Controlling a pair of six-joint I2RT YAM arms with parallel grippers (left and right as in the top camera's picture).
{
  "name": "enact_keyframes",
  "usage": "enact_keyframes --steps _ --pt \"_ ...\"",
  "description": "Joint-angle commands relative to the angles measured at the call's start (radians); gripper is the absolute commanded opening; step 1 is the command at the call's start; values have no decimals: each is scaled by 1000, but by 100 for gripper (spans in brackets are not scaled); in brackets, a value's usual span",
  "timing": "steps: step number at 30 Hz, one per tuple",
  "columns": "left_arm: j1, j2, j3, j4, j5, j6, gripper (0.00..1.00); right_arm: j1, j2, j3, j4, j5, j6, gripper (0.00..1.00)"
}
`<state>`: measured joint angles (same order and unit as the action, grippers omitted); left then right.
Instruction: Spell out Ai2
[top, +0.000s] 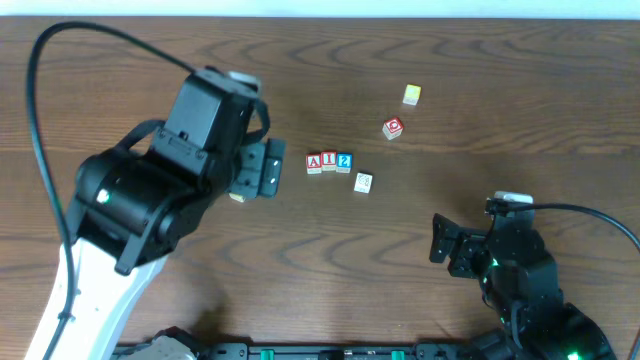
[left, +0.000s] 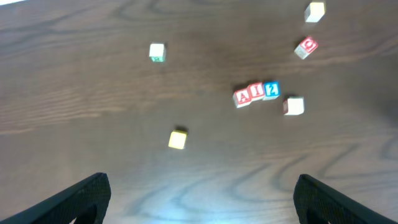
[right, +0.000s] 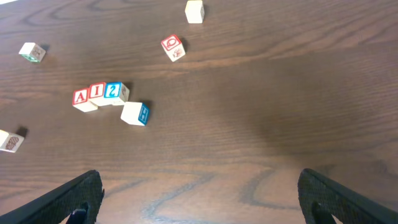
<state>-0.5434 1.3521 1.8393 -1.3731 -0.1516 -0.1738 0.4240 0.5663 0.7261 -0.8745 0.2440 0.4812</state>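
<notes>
The A block (top: 314, 163), I block (top: 329, 162) & 2 block (top: 344, 161) are seen set touching in a row nr the table (top: 330, 270) ctr — a white block (top: 364, 183) just beside the 2 — while left gripper (left: 202, 180) & right gripper (right: 199, 175) are held wide open, nothing gripped.

Lighting even and moderate; table (top: 420, 250) shows soft sheen. Left wrist view slightly blurred; shadows short, faint.
</notes>
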Motion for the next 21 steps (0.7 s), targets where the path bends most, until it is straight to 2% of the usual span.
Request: enact_keyframes --steps 1,9,12,21 --pt "2 3 1 -39 -42 18 95 -4 -4 -3 -1 14 -11 99" --pt "2 4 1 -133 -45 21 95 -4 -4 -3 -1 14 -11 99" --pt "2 -14 1 -188 -95 24 95 -4 -4 -3 -1 14 -11 99" --pt "2 -260 1 -217 -190 16 95 -4 -4 -3 -1 14 -11 99"
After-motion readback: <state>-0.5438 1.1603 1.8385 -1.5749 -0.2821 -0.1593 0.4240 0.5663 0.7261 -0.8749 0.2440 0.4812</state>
